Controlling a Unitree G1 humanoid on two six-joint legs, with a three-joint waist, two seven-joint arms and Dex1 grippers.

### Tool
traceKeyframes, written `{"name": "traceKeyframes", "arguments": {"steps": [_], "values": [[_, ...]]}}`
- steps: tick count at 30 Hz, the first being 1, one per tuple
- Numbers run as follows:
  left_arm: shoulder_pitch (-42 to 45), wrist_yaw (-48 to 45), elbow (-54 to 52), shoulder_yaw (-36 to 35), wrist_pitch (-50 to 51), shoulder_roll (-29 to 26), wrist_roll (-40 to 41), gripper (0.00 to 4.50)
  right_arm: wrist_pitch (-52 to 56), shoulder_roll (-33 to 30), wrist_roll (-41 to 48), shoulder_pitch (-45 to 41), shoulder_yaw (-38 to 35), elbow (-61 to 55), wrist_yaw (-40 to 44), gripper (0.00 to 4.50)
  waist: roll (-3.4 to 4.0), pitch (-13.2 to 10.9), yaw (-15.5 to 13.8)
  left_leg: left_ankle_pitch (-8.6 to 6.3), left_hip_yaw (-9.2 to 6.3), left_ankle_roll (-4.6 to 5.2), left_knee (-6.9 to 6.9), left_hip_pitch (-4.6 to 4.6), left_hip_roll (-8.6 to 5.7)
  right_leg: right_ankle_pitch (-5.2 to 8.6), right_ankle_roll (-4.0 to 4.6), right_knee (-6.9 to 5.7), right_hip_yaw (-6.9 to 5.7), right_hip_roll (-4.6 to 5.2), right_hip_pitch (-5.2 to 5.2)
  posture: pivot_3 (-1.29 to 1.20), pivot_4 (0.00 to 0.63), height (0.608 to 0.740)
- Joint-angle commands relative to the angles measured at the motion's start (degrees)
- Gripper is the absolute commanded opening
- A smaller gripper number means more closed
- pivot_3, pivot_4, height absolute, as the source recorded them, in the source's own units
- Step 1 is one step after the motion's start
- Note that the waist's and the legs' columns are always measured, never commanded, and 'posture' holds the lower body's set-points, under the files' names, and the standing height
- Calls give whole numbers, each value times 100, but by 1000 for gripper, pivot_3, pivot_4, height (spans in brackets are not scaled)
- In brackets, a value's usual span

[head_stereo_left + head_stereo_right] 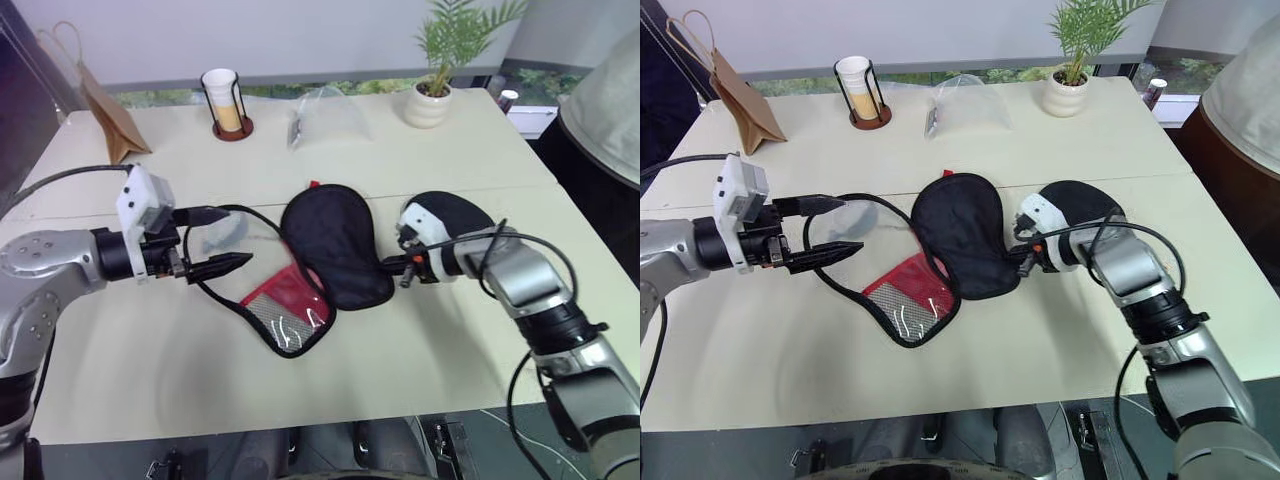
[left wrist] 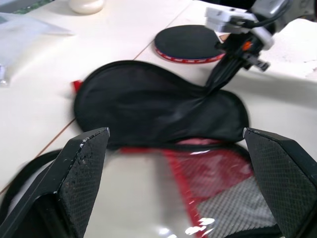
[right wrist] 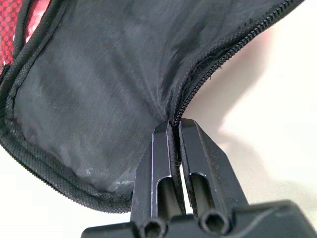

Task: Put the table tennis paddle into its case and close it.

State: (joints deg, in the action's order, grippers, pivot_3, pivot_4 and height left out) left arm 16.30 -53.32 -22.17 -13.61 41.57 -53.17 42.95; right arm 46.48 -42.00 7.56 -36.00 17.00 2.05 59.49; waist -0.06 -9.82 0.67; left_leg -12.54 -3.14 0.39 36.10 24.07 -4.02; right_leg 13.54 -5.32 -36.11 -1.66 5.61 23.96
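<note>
the right gripper (image 1: 404, 265) pinches the case (image 1: 335, 245) edge (zip side); the left gripper (image 1: 222, 240) hovers spread, empty.

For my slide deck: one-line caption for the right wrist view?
Right hand shut on the zip edge of the open case, pinching the black fabric above the table.

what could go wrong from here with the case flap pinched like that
The right gripper is shut on a thin bit of the case edge by the zip, so the fabric may slip free. The table tennis paddle lies on the table behind that arm, outside the case; the arm could knock it when it moves.
</note>
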Motion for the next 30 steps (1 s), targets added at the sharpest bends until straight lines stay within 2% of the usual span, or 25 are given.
{"name": "traceKeyframes", "arguments": {"steps": [1, 10, 12, 14, 19, 20, 25, 30], "values": [[102, -37, -52, 24, -139, 39, -56, 4500, -236, -92, 1, -70, -127, 160, 73, 103, -11, -6, -1, 0, 0, 0, 1, 0, 0, 0, 0, 0, 0, 0, 0, 0, 150, 734], [170, -47, -48, 122, -150, 92, -86, 4500, -404, -75, -29, -169, -248, 456, -65, 103, -15, -10, -9, 0, -1, 0, 4, 3, 0, 0, 1, 0, 4, 3, 1, 0, 150, 734], [200, -50, -40, 163, -155, 121, -100, 4500, -340, -71, -5, -177, -323, 408, -141, 641, -16, -10, -14, 0, -1, 0, 4, 4, 0, 1, 2, 1, 4, 3, 1, 0, 150, 734], [244, -71, -14, 215, -167, 155, -123, 4500, -265, -143, 31, -149, -388, 270, -151, 1372, -17, -11, -21, 0, -2, 0, 4, 7, 0, 1, 2, 1, 4, 4, 2, 0, 150, 734], [350, -159, 60, 381, -230, 252, -193, 4500, 77, -481, 211, -40, -847, -146, -206, 3964, -17, -14, -16, 0, -2, 0, 5, 17, 0, -2, -3, 1, 3, 2, 11, 0, 150, 734], [359, -180, 65, 408, -242, 267, -209, 4500, 114, -573, 237, -6, -965, -218, -229, 4370, -18, -15, -16, 0, -2, 0, 5, 22, 0, -4, -7, 1, 3, 3, 15, 0, 150, 734], [392, -399, 141, 641, -363, 301, -355, 4500, 289, -1310, 333, 232, -1665, -405, -280, 4370, -19, -17, -52, 0, -2, 0, 6, 33, -1, -5, -8, 1, 3, 5, 25, 0, 150, 734], [545, -641, 285, 911, -518, 381, -506, 4500, -21, -1997, 200, 767, -1980, -93, -253, 4370, -22, -19, -118, 0, 1, 1, 7, 33, 1, 2, 4, 5, 3, 6, 24, 0, 150, 734]]}}
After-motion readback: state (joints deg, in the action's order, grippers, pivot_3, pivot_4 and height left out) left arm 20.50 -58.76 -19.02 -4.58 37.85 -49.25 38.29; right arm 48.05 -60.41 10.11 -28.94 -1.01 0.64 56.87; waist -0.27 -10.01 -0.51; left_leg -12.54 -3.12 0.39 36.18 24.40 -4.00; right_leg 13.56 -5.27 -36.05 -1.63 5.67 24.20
